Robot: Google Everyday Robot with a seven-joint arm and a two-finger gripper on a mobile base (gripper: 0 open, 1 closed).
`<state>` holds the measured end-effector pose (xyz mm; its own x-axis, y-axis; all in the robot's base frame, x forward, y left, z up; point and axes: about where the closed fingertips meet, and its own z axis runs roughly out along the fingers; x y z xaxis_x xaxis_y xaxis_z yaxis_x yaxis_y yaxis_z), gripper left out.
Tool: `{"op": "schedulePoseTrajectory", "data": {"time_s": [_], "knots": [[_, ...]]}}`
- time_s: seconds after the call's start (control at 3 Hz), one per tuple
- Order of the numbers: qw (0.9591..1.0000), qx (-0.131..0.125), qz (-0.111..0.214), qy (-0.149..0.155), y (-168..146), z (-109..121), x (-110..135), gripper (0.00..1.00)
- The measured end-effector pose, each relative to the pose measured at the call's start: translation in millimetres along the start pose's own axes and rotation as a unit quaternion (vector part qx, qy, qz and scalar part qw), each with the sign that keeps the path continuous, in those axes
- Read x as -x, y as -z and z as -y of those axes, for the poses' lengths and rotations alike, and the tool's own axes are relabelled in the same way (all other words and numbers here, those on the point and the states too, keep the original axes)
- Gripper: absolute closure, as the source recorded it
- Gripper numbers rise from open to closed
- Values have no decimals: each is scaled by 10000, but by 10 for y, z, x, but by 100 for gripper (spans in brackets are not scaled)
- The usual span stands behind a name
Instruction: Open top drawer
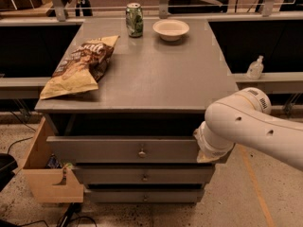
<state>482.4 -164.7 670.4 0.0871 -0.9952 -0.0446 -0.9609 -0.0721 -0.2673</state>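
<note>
Top drawer [109,149]: widest grey front of 3, uppermost in the grey cabinet [156,79], directly under cabinet top. Round metal knob [142,152] at centre of front. Dark gap shows betw. cabinet top's front edge and drawer front's upper rim; front sits fwd of the 2 narrower fronts below, so drawer looks partly out, extent not clear. Middle drawer [118,175] and bottom drawer [118,196] look flush, each w/ small knob. White robot arm [255,126] comes in from the right, low, wrist end at the right end of the top drawer front. Gripper [207,151] is at that right end, touching or just in front of the front panel, cannot tell which; mostly hidden behind wrist, so open vs closed: cannot tell, nor whether it has hold of anything. Knob is well to the left of gripper, w/ bare drawer front betw. them. On cabinet top: chip bag [80,67] lying flat at left, near front-left corner; green can [134,19] upright at the back; white bowl [171,29] just right of can, apart from it. Brown cardboard box [49,181] sticks out at cabinet's left side, low, small items inside, not identifiable. Pump bottle [255,68] stands on ledge to the right, behind the arm.
</note>
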Motion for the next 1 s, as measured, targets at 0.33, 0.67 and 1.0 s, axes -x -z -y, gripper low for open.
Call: {"op": "schedulePoseTrajectory", "data": {"time_s": [0.33,0.67,1.0], "knots": [[10000,-5,-5,4,8,-2,0,87],[10000,-5,-6,4,71,16,3,100],[10000,2,5,-2,122,-17,11,100]]}}
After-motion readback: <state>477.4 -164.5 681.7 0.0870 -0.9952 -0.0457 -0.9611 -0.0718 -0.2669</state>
